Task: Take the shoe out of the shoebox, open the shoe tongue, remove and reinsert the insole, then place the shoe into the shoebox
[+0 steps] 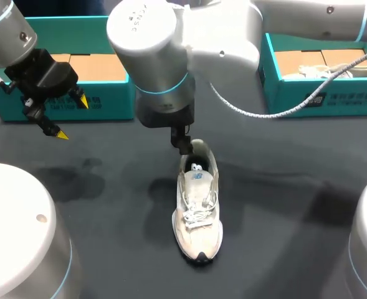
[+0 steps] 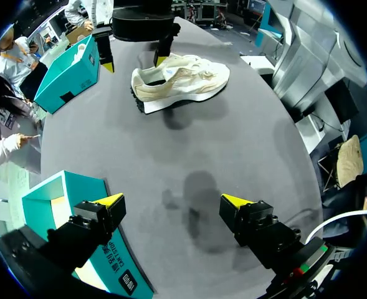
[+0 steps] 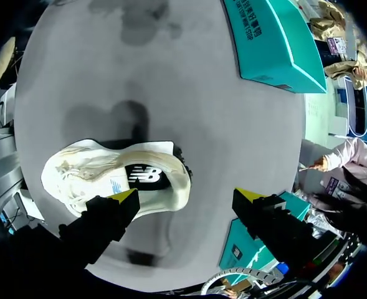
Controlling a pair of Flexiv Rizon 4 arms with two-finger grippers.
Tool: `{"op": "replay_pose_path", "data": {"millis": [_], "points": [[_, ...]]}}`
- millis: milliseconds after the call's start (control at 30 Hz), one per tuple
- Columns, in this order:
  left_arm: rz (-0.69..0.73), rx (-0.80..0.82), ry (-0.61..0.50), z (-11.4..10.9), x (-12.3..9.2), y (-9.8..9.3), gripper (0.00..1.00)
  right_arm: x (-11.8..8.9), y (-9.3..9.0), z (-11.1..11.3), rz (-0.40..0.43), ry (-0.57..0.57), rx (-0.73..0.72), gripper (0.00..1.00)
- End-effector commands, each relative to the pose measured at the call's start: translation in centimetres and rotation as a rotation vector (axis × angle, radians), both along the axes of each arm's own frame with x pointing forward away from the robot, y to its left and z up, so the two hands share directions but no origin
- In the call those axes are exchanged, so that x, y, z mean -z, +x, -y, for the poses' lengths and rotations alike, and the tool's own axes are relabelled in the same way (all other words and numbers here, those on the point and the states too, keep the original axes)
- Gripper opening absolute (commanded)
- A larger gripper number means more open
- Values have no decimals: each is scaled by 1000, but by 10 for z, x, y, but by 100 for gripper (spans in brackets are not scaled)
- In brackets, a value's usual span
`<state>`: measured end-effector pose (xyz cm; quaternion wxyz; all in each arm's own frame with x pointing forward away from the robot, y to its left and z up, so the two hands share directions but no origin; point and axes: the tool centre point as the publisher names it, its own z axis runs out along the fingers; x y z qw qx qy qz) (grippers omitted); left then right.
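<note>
Currently sitting between take-out and tongue work: the shoe [image 1: 197, 212] is standing on its sole on the dark table [image 1: 295, 187], toe pointing toward me, well apart from the left box [image 1: 108, 103] and the right box [image 1: 333, 93], so I am judging the take-out as done. My right claw [image 3: 186, 195] is hanging over the heel, released and spread wide. One finger [image 3: 122, 198] is sitting over the shoe's opening and the other is hanging past the heel. I am not seeing both of them touching, so nothing is grasped. The insole [image 3: 142, 176] is showing dark inside the opening, apparently seated. My left claw [image 1: 71, 117] is hovering in front of the left box, released and empty, far from the shoe. The laces [image 1: 199, 208] are lying crossed over the tongue [image 1: 197, 177]. Next move, as I am reading it: closing the right claw on the heel collar to steady the shoe, then bringing the left claw across to lift the tongue forward. That is calling for a shallow pinch on the tongue's edge, clear of the laces.
</note>
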<state>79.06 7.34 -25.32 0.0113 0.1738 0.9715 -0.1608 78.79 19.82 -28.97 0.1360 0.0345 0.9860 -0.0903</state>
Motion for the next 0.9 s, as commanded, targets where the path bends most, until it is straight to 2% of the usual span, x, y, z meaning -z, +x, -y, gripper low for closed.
{"op": "replay_pose_path", "data": {"millis": [33,500,900], "points": [[1,0,2,-1,0,-1,100,13,5,8,-21,14,-9,100],[1,0,2,-1,0,-1,100,47,19,28,-60,58,-43,100],[1,0,2,-1,0,-1,100,74,31,25,-120,111,-30,99]]}}
